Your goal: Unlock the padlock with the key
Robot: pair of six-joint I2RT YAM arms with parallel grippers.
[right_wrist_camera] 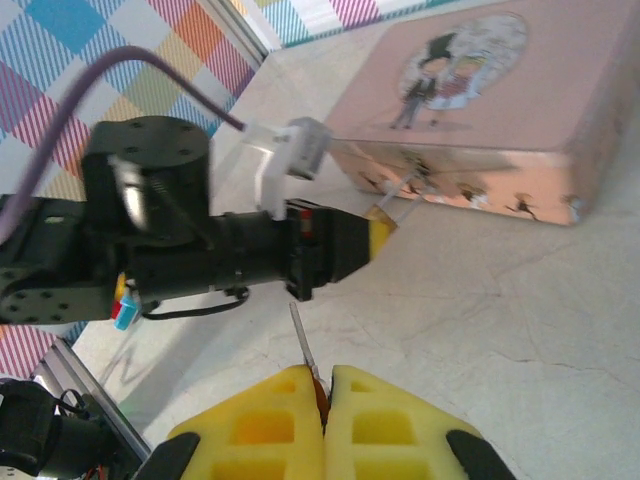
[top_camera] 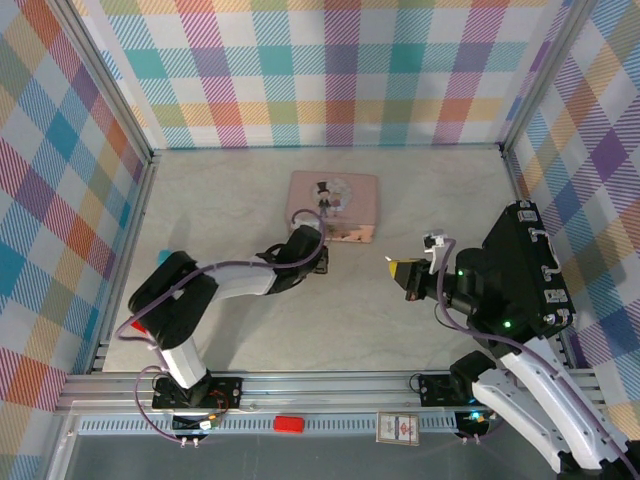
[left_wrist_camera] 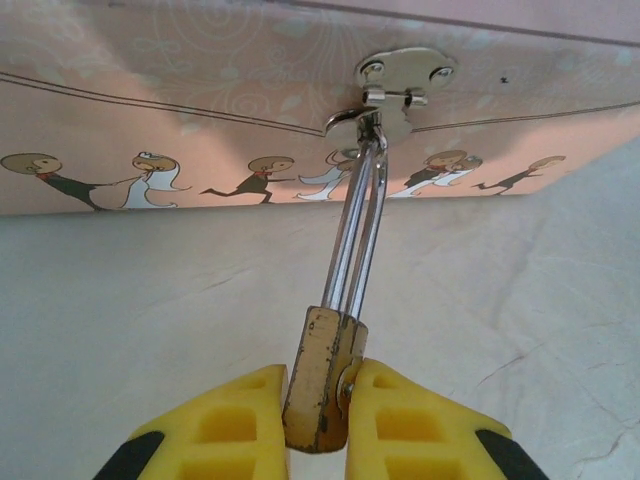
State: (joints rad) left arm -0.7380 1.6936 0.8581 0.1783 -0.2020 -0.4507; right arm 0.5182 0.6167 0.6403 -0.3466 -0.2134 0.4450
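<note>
Metal key (right_wrist_camera: 301, 338) head hidden btwn closed right fingers (right_wrist_camera: 260, 420).

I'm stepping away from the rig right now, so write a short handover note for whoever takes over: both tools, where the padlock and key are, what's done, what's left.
Left tool: shut on the padlock body, holding it out from the front of the pink tin.
Right tool: shut on the key, which sticks out past the fingertips, apart from the padlock.
Shackle: looks closed, threaded through the tin's clasp.
Done: padlock and key both gripped.
Left: bring the key to the padlock, insert, turn, free the shackle.
</note>
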